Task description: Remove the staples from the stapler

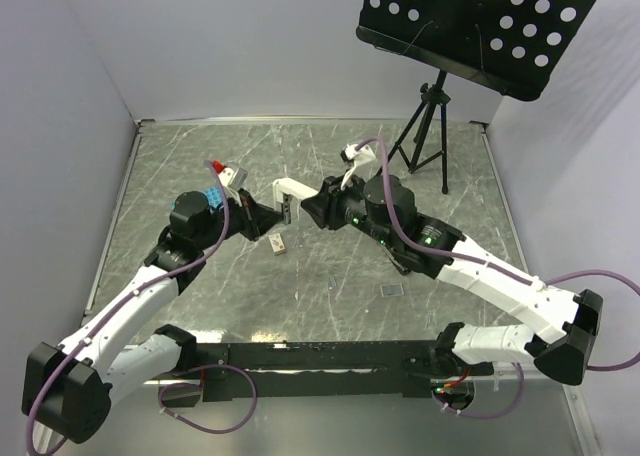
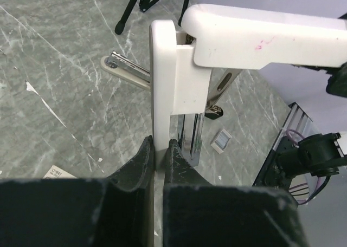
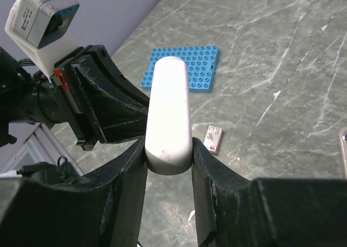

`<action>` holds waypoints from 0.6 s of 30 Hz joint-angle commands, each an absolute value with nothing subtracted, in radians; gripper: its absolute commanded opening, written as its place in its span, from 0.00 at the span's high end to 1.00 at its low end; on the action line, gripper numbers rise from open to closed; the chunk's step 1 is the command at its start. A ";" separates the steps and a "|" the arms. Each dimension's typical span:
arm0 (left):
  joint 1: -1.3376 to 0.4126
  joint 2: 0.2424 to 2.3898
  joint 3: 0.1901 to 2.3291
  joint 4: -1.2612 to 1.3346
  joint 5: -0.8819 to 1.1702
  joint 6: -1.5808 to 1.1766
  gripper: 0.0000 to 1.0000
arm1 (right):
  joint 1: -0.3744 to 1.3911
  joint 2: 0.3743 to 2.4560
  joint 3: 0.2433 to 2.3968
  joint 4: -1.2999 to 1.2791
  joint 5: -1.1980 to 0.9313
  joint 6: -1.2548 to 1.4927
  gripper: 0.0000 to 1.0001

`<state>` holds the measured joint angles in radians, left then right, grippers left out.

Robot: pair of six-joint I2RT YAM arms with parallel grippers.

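The white stapler [image 1: 292, 188] is held in the air between both arms, hinged open. My left gripper [image 1: 272, 216] is shut on one white bar of it [image 2: 162, 95], fingertips [image 2: 145, 155] pinching its lower end; the silvery metal rail [image 2: 192, 136] hangs just beside that bar. The stapler's other white arm [image 2: 260, 38] runs off to the right. My right gripper [image 1: 314, 202] is shut on that arm's rounded end [image 3: 169, 106], pads [image 3: 203, 160] pressed on both sides. No staples can be made out.
A tiny white-and-brown block [image 1: 278, 243] lies on the marble table below the stapler and shows in the right wrist view [image 3: 214, 138]. A small grey piece [image 1: 390, 291] lies right of centre. A blue studded plate [image 3: 187, 68] lies behind the left arm. A tripod stand [image 1: 428, 126] stands at the back right.
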<state>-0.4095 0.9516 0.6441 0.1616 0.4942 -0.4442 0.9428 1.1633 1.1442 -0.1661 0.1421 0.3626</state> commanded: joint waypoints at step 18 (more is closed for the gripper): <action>-0.468 1.057 0.518 0.416 0.627 -0.658 0.99 | 0.792 1.305 1.181 -0.109 -0.103 0.181 0.43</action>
